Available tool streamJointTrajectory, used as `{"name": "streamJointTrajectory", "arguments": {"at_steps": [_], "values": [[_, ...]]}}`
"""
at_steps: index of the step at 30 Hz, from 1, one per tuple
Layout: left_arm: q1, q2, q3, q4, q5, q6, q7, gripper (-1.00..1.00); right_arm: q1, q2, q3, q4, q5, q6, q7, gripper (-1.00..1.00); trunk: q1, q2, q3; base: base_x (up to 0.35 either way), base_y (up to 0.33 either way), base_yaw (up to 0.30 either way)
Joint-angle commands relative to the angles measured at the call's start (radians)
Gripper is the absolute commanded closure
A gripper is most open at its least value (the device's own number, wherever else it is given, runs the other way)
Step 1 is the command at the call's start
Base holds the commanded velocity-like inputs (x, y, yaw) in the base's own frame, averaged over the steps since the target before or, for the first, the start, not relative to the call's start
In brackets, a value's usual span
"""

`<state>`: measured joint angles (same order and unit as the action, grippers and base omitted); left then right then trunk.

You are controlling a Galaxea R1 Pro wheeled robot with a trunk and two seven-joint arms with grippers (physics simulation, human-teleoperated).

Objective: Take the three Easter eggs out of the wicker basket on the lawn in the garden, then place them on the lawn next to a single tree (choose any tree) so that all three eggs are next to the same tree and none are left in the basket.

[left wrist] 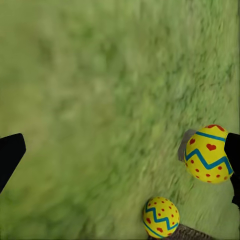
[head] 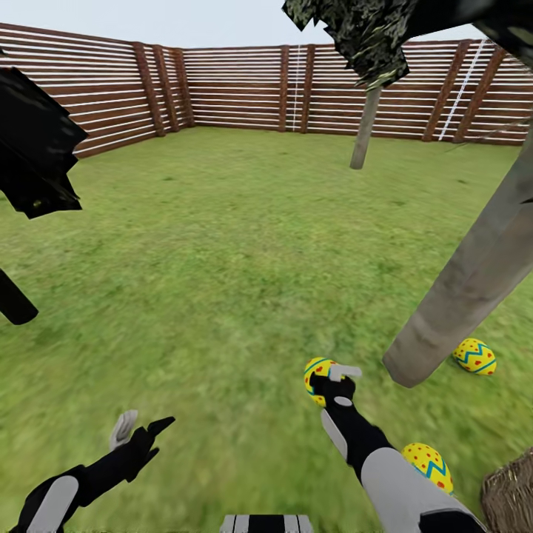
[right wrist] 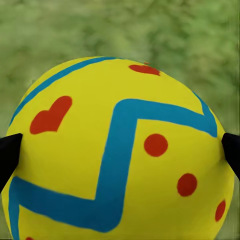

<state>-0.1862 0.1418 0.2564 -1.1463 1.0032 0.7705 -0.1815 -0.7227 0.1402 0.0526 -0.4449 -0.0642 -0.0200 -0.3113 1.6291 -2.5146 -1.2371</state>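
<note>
left gripper idle over lawn, fingers apart, empty; right gripper clamped on egg near tree trunk, guessing set-down next; second egg by trunk base, third beside basket; right wrist cam shows heart and zigzag up close

Dark thin-trunked tree — grey sky overhead

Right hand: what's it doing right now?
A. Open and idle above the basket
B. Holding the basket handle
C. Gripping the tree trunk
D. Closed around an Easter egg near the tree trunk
D: the right hand has its fingers on either side of an Easter egg, beside the pale tree trunk.
</note>
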Motion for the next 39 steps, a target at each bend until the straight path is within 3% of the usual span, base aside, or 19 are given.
{"name": "streamJointTrajectory", "arguments": {"at_steps": [1, 8, 39], "values": [[0.001, 0.0, 0.002, -0.009, -0.002, 0.006, -0.004, -1.0, -0.016, -0.004, 0.006, 0.026, -0.016, -0.003, -0.006, 1.0, 0.0, -0.001, -0.005, 0.0, 0.0, 0.0], [0.002, -0.001, 0.001, -0.019, -0.001, 0.009, -0.004, -1.0, -0.031, -0.007, 0.006, 0.052, -0.039, -0.003, -0.006, 1.0, 0.003, -0.002, -0.032, 0.0, 0.0, 0.0], [0.002, -0.002, 0.001, -0.019, -0.003, 0.032, -0.004, -1.0, -0.031, -0.005, 0.006, 0.054, -0.04, -0.003, -0.006, 1.0, 0.017, -0.009, -0.152, 0.0, 0.0, 0.0]]}}
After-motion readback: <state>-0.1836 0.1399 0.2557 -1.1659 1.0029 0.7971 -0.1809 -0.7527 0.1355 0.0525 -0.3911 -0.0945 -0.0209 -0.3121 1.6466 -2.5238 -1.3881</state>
